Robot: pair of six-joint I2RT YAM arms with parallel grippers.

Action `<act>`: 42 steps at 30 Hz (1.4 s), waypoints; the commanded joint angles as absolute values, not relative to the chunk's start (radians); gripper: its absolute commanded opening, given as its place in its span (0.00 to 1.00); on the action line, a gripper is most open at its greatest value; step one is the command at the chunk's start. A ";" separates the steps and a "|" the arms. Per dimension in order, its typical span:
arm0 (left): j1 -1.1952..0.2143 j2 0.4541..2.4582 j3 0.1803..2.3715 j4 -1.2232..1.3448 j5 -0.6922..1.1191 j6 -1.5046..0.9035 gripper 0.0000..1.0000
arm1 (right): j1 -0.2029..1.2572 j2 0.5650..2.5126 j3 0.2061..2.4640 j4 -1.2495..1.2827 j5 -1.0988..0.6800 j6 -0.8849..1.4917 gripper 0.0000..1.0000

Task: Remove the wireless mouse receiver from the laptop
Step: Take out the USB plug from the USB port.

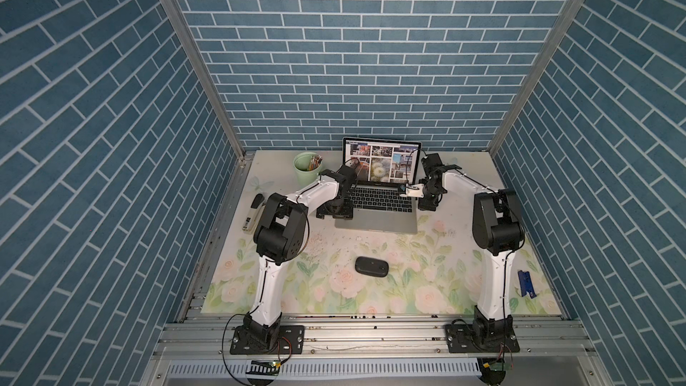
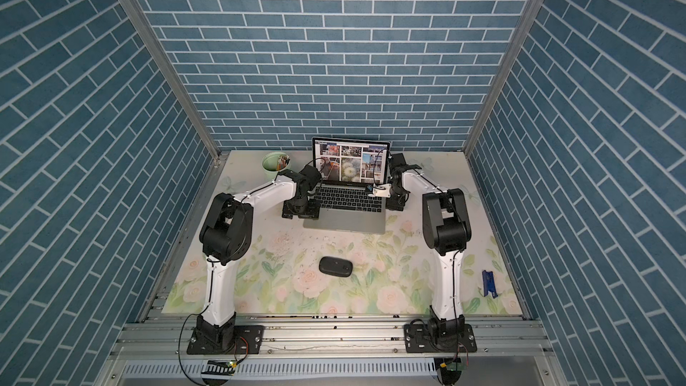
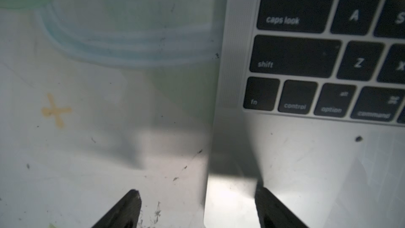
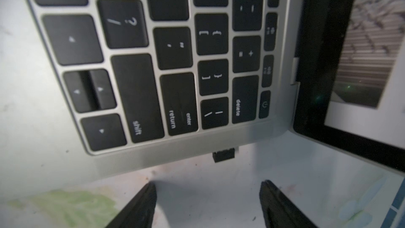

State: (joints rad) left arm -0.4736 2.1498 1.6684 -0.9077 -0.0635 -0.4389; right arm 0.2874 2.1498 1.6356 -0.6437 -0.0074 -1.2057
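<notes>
On the table (image 1: 427, 291), laptop (image 1: 375, 213) sits back-centre, mouse (image 1: 372, 266) in front of it, well apart; pencil cup (image 1: 307, 171) back-left of the laptop, stapler (image 1: 253, 213) nr the table's left edge, and a small item (image 1: 526, 284), too small to name, nr the right edge. The wireless mouse receiver (image 4: 223, 155) sticks out of the laptop's right side nr the hinge, right gripper (image 4: 208, 184) just beside it, not touching; left gripper (image 3: 197, 190) straddles the laptop's left edge nr its front corner.

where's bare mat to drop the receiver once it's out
Widest bare patch: mat between the mouse and the front rail. Narrower strip between laptop and mouse. Crowded: both laptop sides, at the left gripper and right gripper, and by the cup.
</notes>
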 commanded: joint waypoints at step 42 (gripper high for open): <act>-0.448 2.165 1.545 -0.911 0.015 -0.401 0.85 | 0.305 2.319 1.583 -0.707 -0.178 -1.245 0.56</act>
